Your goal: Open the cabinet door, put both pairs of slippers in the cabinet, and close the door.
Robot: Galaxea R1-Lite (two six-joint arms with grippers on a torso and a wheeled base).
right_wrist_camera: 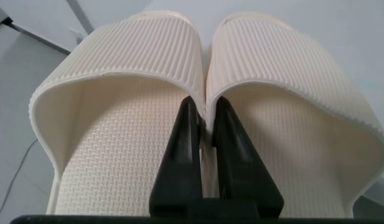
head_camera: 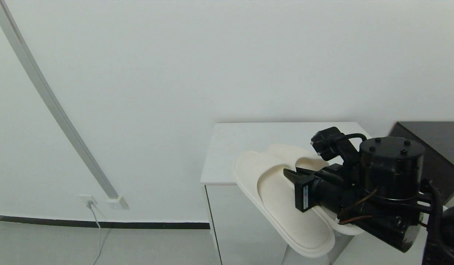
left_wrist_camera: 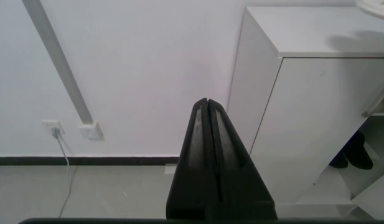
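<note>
Above cabinet [head_camera: 245, 143] front edge: R gripper [right_wrist_camera: 204, 112] jaws nipped on cream slipper pair [head_camera: 286, 209]; L gripper [left_wrist_camera: 208, 104] jaws pressed together, empty. We judge cabinet opened; stowing & closing left to do.

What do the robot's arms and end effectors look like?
All matte black. The right arm has a round bolted housing, a black cable, brown wires and a white label. The left end effector and right end effector have tapered, wedge-shaped fingers.

No print can be read (white sticker [head_camera: 305, 197] too small).
</note>
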